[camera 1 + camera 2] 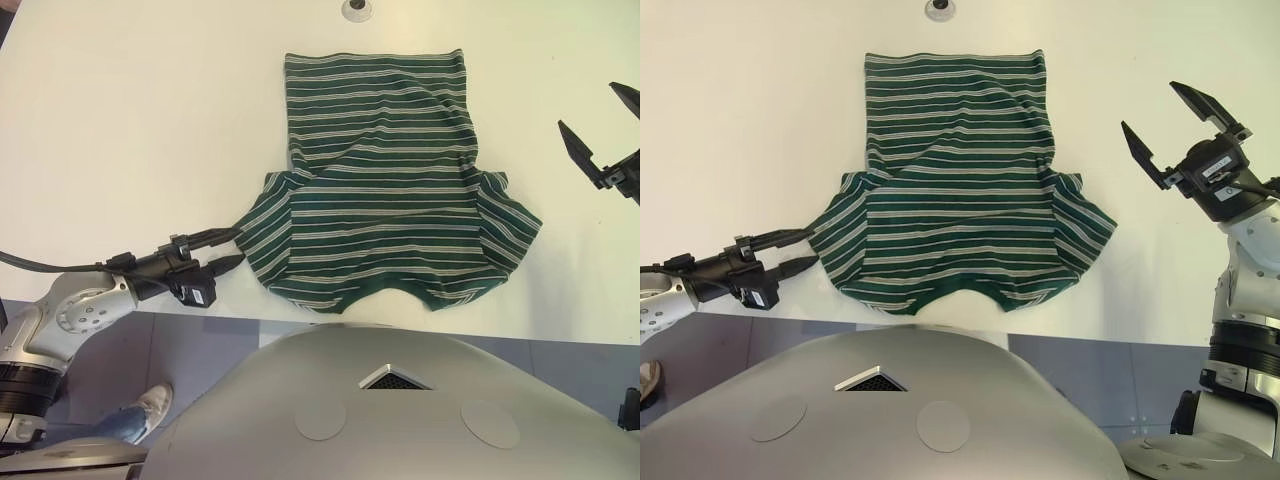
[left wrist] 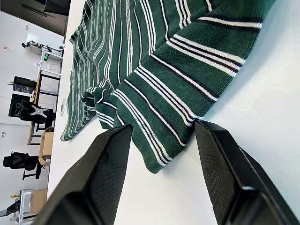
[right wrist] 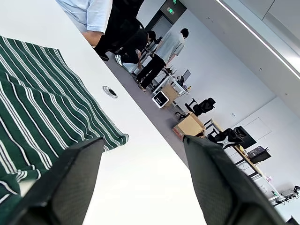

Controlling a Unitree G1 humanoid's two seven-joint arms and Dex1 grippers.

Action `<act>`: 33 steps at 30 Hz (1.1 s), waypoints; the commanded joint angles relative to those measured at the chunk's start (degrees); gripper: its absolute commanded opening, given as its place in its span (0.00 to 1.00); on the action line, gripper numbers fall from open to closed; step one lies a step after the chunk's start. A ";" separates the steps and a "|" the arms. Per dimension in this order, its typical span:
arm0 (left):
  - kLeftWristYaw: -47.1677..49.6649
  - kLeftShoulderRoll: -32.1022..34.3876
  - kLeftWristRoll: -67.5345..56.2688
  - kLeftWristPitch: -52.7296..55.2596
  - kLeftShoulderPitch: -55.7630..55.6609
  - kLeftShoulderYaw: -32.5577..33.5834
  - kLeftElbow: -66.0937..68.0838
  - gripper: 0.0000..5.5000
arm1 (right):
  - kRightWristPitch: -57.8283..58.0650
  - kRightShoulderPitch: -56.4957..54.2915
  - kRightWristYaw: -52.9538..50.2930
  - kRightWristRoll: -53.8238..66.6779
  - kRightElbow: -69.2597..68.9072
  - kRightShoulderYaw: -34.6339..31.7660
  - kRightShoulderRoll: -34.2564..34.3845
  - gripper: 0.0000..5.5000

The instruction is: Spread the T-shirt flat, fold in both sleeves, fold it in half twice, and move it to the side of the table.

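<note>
A dark green T-shirt (image 1: 385, 170) with thin white stripes lies spread on the white table (image 1: 130, 130), hem at the far side, neckline at the near edge. Both sleeves stick out sideways. My left gripper (image 1: 232, 250) is open at table level, its fingertips just short of the left sleeve (image 2: 173, 108), which lies ahead of the open jaws in the left wrist view. My right gripper (image 1: 1168, 128) is open and raised above the bare table to the right of the shirt (image 3: 37, 112), apart from the right sleeve (image 1: 1085, 225).
A round grommet (image 1: 355, 9) sits in the table beyond the shirt's hem. The near table edge (image 1: 500, 335) runs just below the neckline. Bare table lies on both sides of the shirt.
</note>
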 commanded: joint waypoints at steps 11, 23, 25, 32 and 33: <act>1.03 0.98 5.57 1.28 -1.81 -0.60 4.78 0.36 | 0.21 0.70 1.39 0.38 -1.30 -0.26 0.86 0.57; 1.88 1.43 6.54 1.35 -1.95 0.00 5.15 0.00 | 0.42 0.84 1.48 0.04 -2.29 1.14 2.42 0.57; 1.88 1.29 6.61 1.46 -1.87 -0.16 4.99 0.00 | 0.66 0.57 1.60 0.04 -2.50 1.26 2.45 0.57; 1.67 1.35 1.56 -1.05 -0.81 0.18 2.35 0.00 | 0.89 0.27 1.66 -0.04 -2.58 1.40 2.64 0.57; 2.06 0.98 1.03 -1.25 -0.97 0.52 2.05 0.00 | 0.92 0.11 1.67 -0.07 -2.49 1.46 2.63 0.57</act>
